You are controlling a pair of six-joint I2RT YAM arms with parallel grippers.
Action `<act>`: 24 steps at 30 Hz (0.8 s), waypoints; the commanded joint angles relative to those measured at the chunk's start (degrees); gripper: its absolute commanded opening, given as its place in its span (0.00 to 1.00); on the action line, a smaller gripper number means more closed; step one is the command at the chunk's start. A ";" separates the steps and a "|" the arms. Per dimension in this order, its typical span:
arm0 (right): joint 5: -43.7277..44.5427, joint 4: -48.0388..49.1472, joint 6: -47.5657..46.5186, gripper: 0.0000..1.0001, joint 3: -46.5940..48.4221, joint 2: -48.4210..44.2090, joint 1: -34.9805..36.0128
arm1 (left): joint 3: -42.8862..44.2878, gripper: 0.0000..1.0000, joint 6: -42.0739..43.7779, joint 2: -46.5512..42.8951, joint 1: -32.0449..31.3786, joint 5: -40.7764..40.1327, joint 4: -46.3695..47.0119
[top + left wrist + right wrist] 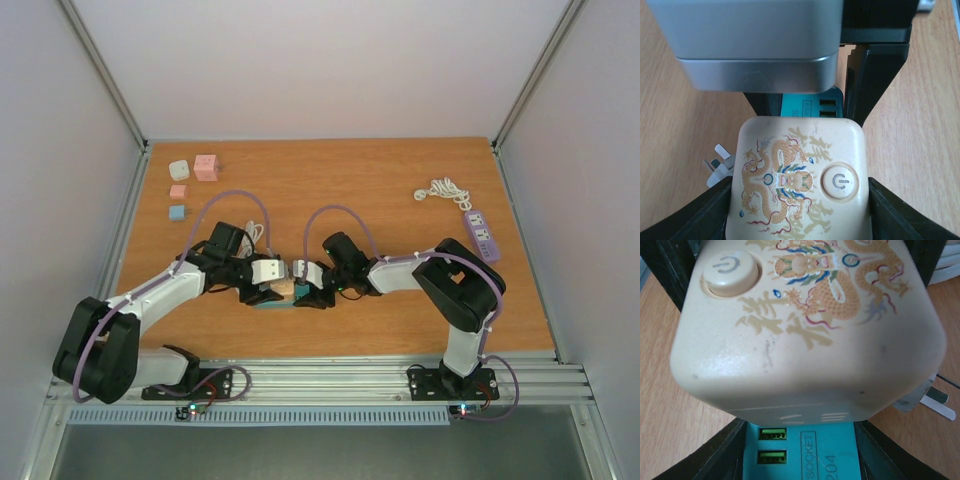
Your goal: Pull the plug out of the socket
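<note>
The cream square plug (800, 170) with a gold dragon picture and a round button sits right on the blue-green socket block (832, 450), near the middle of the brown wooden table (400, 200). The left gripper (799, 212) has its black fingers (695, 217) pressed tight on two sides of the cream square plug. The right gripper (805, 452) has its black fingers (725, 455) tight on two sides of the blue-green socket block, and a small white plug with metal pins (720, 167) lies just beside them.

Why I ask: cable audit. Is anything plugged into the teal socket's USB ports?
No, both green USB ports of the teal socket are empty.
</note>
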 commanded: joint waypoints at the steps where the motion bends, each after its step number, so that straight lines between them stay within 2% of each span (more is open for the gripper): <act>1: 0.42 -0.67 -0.70 0.37 -0.81 2.00 1.13 | 1.46 0.31 1.29 -1.21 -0.33 2.28 1.50; 5: 0.78 -0.83 -0.71 0.37 -0.88 1.62 1.13 | 3.03 0.32 -1.56 -5.27 -0.33 5.09 -0.40; 10: 0.78 -0.74 -0.56 0.37 -0.85 1.84 1.14 | -1.23 0.31 2.16 -1.01 -0.21 -2.19 1.70; 13: 0.68 -1.08 -0.24 0.37 -0.67 1.63 1.14 | -0.29 0.31 0.65 -3.08 -0.11 2.93 0.62; 16: 0.94 -1.33 -0.56 0.37 -0.76 1.19 1.14 | -1.39 0.31 -2.18 -6.24 0.15 3.00 4.02; 19: 1.36 -1.35 -0.53 0.37 -0.79 0.86 1.13 | 2.35 0.31 -2.01 -5.83 -0.04 6.69 0.02; 22: 1.28 -1.23 -0.51 0.37 -0.88 0.72 1.13 | -0.43 0.31 -2.99 -5.53 -1.55 0.44 3.70; 24: 1.31 -1.07 -0.24 0.37 -0.84 0.68 1.13 | -0.68 0.30 0.37 -3.30 -1.65 -3.88 2.32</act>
